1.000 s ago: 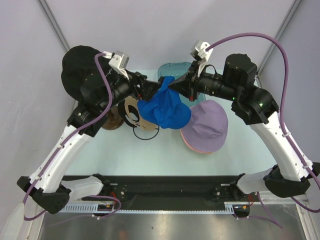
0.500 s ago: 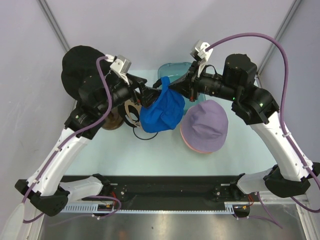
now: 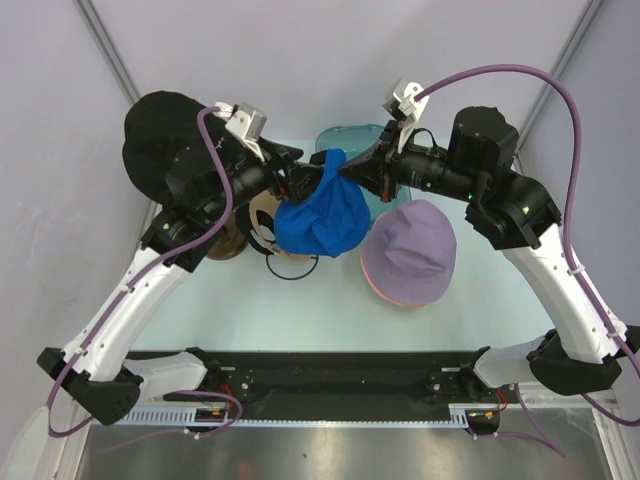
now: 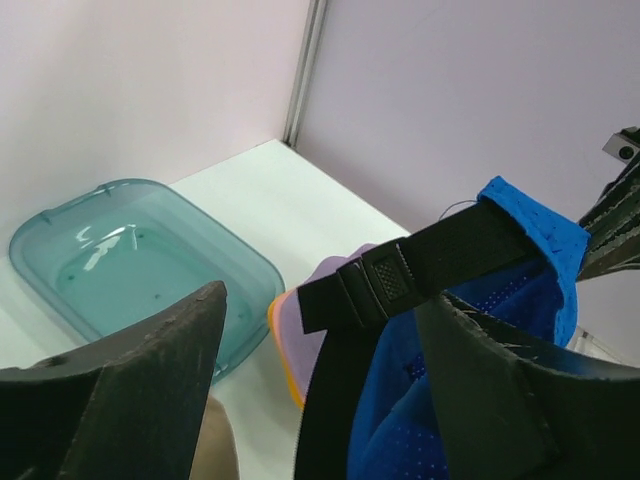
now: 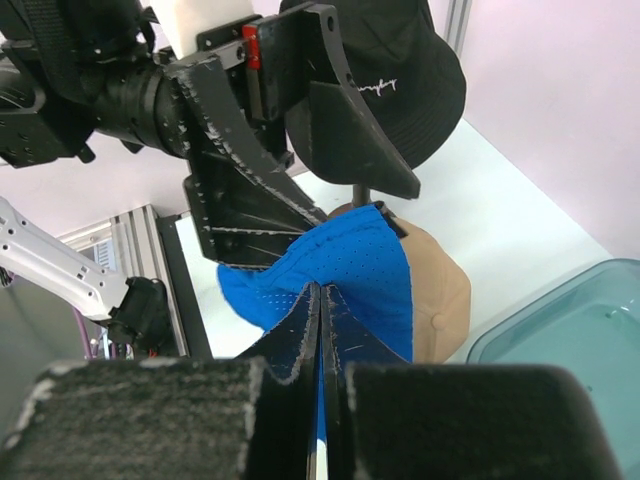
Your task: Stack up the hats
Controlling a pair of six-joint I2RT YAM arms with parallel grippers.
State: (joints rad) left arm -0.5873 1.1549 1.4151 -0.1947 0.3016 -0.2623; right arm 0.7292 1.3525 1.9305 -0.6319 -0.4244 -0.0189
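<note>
Up between our two wrists, blue cap (image 3: 325, 215): hangs in the air, its crown sagging over the tan cap (image 5: 440, 290), just beside the lavender hat (image 3: 410, 245).
Right gripper (image 5: 320, 300): clamped on a thin fold of the cap's blue fabric.
Left gripper (image 3: 300, 182): jaws spread wide; the cap's black strap (image 4: 420, 265) lies between the fingers, and we see nothing pinched.
Lavender hat: sits on an orange hat (image 4: 283, 340); we judge this the pile to build on.
Black bucket hat (image 5: 385, 60): raised at the far left, well apart.
Risk, slip: our only firm hold is one small pinch, so a quick swing could pull the fabric free and drop the cap crooked.
Risk, snag: the strap could catch on our spread left finger as we part.
</note>
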